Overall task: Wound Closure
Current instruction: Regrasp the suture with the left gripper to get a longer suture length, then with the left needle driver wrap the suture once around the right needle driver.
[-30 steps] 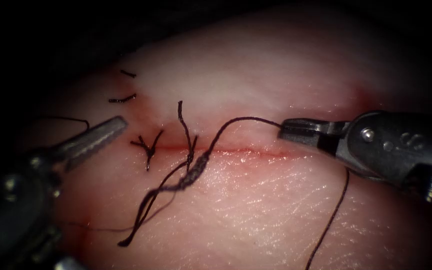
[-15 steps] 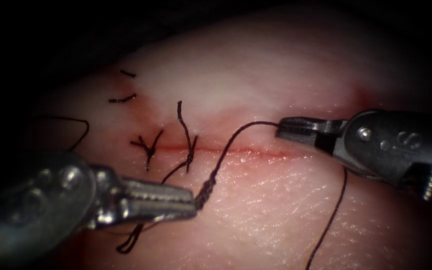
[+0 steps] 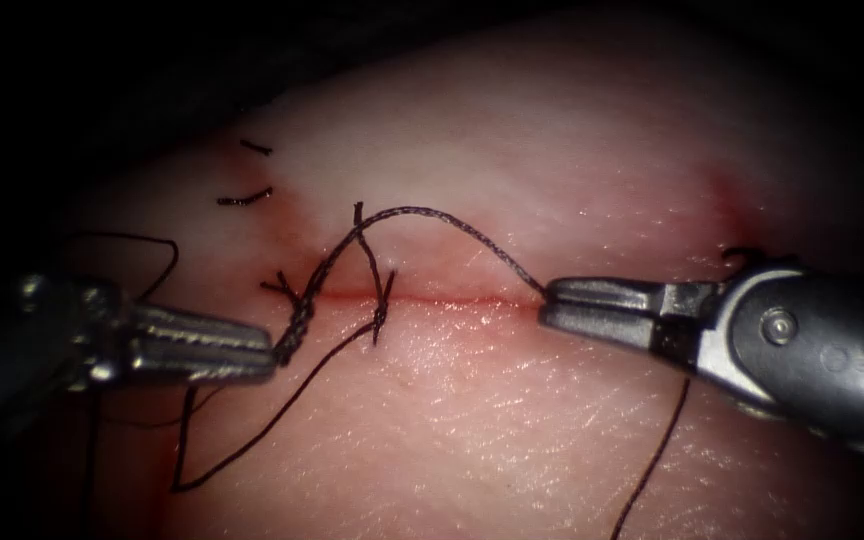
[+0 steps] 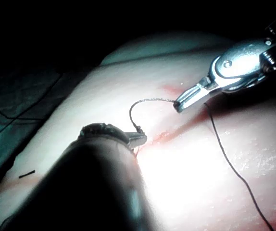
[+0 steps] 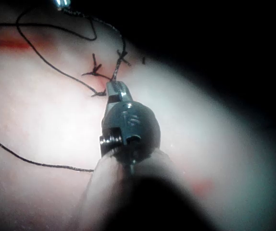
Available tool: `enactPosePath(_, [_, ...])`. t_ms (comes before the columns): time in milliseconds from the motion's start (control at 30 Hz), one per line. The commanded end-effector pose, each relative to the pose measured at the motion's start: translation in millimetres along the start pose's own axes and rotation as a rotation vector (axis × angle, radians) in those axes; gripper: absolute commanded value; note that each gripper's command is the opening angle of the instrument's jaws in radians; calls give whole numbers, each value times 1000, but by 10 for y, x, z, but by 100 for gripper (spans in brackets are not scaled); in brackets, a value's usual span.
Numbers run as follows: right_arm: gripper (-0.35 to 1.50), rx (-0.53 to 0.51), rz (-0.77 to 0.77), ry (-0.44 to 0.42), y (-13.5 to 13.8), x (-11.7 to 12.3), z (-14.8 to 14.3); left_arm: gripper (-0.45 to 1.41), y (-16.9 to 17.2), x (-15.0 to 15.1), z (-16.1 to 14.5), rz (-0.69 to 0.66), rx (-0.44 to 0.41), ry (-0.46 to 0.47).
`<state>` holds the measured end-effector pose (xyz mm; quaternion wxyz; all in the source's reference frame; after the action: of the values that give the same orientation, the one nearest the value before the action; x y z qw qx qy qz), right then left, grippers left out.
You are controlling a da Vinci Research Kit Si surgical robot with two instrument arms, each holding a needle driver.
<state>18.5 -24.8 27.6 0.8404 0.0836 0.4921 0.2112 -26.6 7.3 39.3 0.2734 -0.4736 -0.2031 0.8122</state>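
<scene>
The tissue point(image 3: 552, 420) carries a thin red cut point(image 3: 452, 298) that runs across the endoscope view. My left tool point(image 3: 270, 352) lies at the cut's left end, jaws shut on a twisted length of dark thread point(image 3: 402, 212). That thread arcs up over the cut to my right tool point(image 3: 544, 303), whose jaws are shut on its other part at the cut line. Two tied stitches point(image 3: 382, 300) with short tails sit on the cut between the tools. In the left wrist view the left tool point(image 4: 140, 139) and right tool point(image 4: 181, 105) hold the same thread point(image 4: 147, 101). The right wrist view has the right tool point(image 5: 115, 86) beside the stitches.
Two short cut thread ends point(image 3: 244, 198) lie on the tissue above the cut's left end. A loose strand point(image 3: 652, 460) trails down from under the right tool, and another loop point(image 3: 212, 470) lies below the left tool. Red fluid stains the cut's edges.
The left tool came in from the left, shut on the twisted thread and drew it left. The right tool shifted down to the cut line. The thread now arcs over the stitches.
</scene>
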Motion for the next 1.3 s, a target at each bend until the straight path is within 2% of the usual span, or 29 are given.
enactPosePath(33, [-35, 45, 8, 20, -18, 16, -5, -45, -9, 7, 1, 17, 6, 19])
enactPosePath(100, [-35, 82, 21, 33, -32, 25, -18, -45, -11, 6, -5, 43, 7, 59])
enactPosePath(133, [-6, 113, 37, 49, -41, 31, -27, -45, -12, 6, -7, 52, 14, 77])
enactPosePath(200, [26, 153, 53, 76, -51, 40, -38, -45, -15, 9, -12, 57, 24, 122])
enactPosePath(233, [93, 161, 86, 144, -56, 51, -52, -45, -16, 12, -15, 50, 30, 166])
enactPosePath(267, [110, 157, 106, 185, -57, 55, -57, -45, -17, 13, -16, 50, 24, 176])
enactPosePath(333, [127, 143, 137, 297, -57, 63, -71, -45, -18, 14, -18, 50, 4, 205])
enactPosePath(367, [135, 137, 148, 348, -56, 65, -76, -45, -19, 13, -19, 80, 1, 210])
enactPosePath(400, [140, 146, 183, 443, -50, 69, -91, -45, -20, 12, -23, 167, -11, 226])
enactPosePath(433, [138, 157, 200, 473, -47, 70, -97, -45, -20, 11, -25, 200, -24, 234])
enactPosePath(500, [138, 215, 274, 521, -31, 74, -116, -45, -19, 6, -31, 341, -82, 297])
enactPosePath(567, [130, 254, 310, 573, -7, 77, -131, -45, -17, -2, -38, 512, -158, 371])
enactPosePath(633, [128, 261, 338, 628, 14, 79, -139, -45, -13, -9, -41, 569, -202, 411])
enactPosePath(667, [118, 253, 371, 661, 33, 82, -144, -45, -7, -16, -43, 633, -274, 416])
enactPosePath(700, [106, 197, 344, 652, 45, 84, -143, -45, -4, -19, -42, 651, -303, 409])
enactPosePath(767, [105, 112, 296, 613, 57, 87, -136, -45, 2, -23, -40, 694, -361, 385])
enactPosePath(800, [78, 93, 287, 594, 62, 88, -127, -45, 4, -24, -38, 703, -375, 374])
enactPosePath(867, [-35, 78, 185, 494, 64, 87, -77, -45, 11, -21, -28, 766, -420, 354])
enactPosePath(933, [-35, 88, 159, 439, 58, 85, -47, -45, 13, -18, -23, 796, -432, 353])
enactPosePath(967, [-35, 93, 129, 395, 47, 81, -10, -45, 17, -13, -16, 835, -455, 340])
enactPosePath(1033, [-35, 100, 106, 408, 40, 77, 26, -45, 20, -10, -11, 860, -468, 330])
enactPosePath(1167, [-35, 100, 100, 425, 34, 70, 80, -45, 26, -2, -7, 913, -423, 279])
enactPosePath(1300, [-35, 141, 74, 369, 28, 59, 137, -45, 33, 5, -9, 956, -414, 265])
